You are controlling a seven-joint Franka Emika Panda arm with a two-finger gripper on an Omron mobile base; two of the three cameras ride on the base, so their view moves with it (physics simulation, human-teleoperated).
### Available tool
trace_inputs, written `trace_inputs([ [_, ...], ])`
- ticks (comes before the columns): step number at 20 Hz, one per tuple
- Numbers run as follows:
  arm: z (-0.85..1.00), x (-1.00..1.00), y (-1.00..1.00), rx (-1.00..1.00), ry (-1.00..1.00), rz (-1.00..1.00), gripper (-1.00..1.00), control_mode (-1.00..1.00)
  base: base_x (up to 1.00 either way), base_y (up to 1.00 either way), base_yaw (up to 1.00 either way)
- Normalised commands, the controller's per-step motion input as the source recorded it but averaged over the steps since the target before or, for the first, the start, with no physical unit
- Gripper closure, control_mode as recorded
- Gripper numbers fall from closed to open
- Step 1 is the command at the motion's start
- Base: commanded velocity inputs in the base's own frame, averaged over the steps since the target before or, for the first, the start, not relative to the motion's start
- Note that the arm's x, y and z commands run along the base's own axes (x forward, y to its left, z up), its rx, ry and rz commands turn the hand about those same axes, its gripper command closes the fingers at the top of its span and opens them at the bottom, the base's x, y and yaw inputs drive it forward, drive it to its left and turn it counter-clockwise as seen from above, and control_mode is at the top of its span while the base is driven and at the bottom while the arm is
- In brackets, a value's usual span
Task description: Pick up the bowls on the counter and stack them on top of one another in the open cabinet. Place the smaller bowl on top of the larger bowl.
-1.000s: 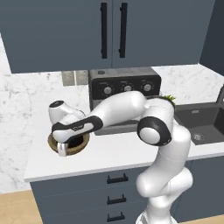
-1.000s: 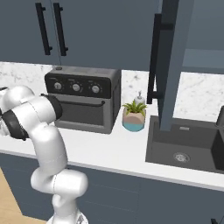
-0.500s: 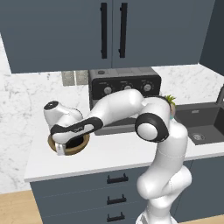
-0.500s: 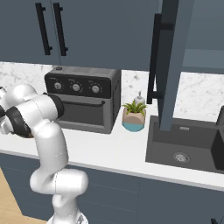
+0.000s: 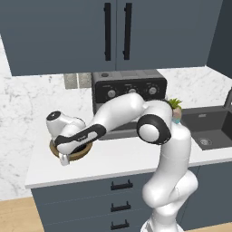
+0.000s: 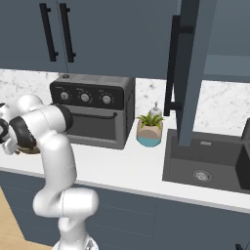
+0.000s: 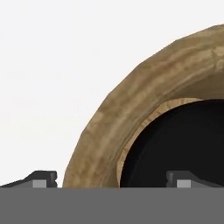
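The larger bowl [image 7: 109, 127], brown wood with a thick rim, sits on the white counter [image 5: 113, 158] left of the oven. The smaller bowl [image 7: 175, 140], glossy black, lies inside it. My gripper [image 7: 113, 179] is open and low over the wooden bowl's rim, one fingertip [image 7: 41, 178] outside the rim and the other over the black bowl. In the left base view the hand [image 5: 68, 152] covers most of the wooden bowl [image 5: 54, 147]. The open cabinet [image 6: 229, 68] is up at the right, behind its swung-out door.
A black toaster oven [image 5: 129, 90] stands right behind the arm. A teal plant pot [image 6: 149, 133] sits between the oven and the dark sink [image 6: 210, 161]. The open cabinet door [image 6: 190, 73] juts out above the sink. An upper cabinet with two black handles [image 5: 118, 31] hangs overhead.
The hand has sunk slightly lower onto the wooden bowl's rim. The jaws have stayed open and the bowls have not moved.
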Motion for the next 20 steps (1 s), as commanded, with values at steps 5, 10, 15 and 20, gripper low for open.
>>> trace_inputs([
  [5, -0.37, 0.1, 0.0, -0.04, 0.0, 0.01, 1.0, -1.0, 0.0, 0.0, 0.0],
  [10, 0.0, 0.0, 0.0, 0.0, 0.0, 0.0, 1.0, -1.0, 0.0, 0.0, 0.0],
  [15, 0.17, -0.13, -0.01, 0.0, -0.02, 0.0, 1.0, -1.0, 0.0, 0.0, 0.0],
  [20, 0.54, -0.65, -0.22, 0.0, -0.1, -0.07, 1.0, -1.0, 0.0, 0.0, 0.0],
])
